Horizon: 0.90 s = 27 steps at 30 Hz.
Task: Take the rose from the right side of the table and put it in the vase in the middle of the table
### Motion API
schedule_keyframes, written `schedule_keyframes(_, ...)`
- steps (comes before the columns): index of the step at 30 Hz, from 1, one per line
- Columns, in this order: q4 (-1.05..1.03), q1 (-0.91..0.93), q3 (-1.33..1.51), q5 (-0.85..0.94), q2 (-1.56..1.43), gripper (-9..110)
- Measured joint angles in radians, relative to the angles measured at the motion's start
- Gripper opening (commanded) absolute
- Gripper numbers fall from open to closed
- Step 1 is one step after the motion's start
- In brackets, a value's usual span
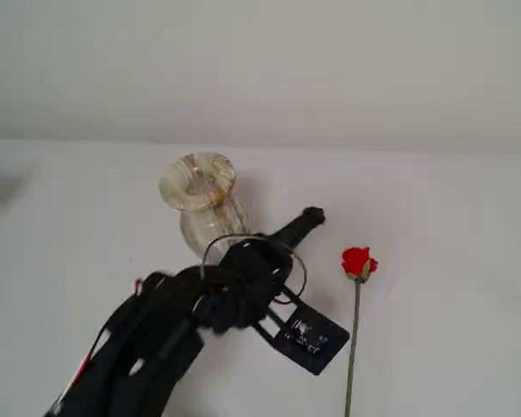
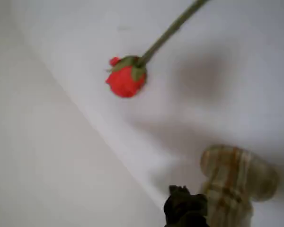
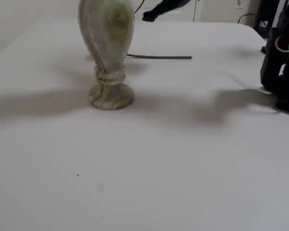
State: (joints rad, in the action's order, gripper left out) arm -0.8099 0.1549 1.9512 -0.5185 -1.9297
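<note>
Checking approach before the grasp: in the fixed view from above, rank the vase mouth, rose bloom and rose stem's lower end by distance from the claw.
1. Rose bloom, right of the claw.
2. Vase mouth, left.
3. Stem's lower end, at the bottom edge.

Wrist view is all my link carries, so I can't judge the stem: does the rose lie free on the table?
Observer: Yes. In a fixed view the rose lies flat on the table, stem running toward that camera, with a clear gap to the gripper.
Operator: And the vase, is it standing on its foot?
Observer: It is. In a fixed view the vase stands upright on its round foot, and the stem lies on the table behind it.
</note>
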Motion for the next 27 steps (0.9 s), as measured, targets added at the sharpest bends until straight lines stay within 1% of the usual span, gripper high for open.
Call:
schedule_keyframes(7,-0.189,0.029,-0.353,-0.158,0.374,52)
schedule_keyframes(11,-0.314,0.043,-0.583,-0.21,0.591,52)
schedule_keyframes(17,-0.459,0.055,-0.842,-0.268,0.815,51)
schedule_keyframes(20,-0.644,0.066,-1.126,-0.288,1.042,49)
schedule_keyframes(23,-0.825,0.072,-1.531,-0.29,1.321,49)
schedule_keyframes(25,-0.877,0.072,-1.755,-0.291,1.44,48)
schedule_keyframes(27,-0.897,0.072,-1.898,-0.291,1.499,47)
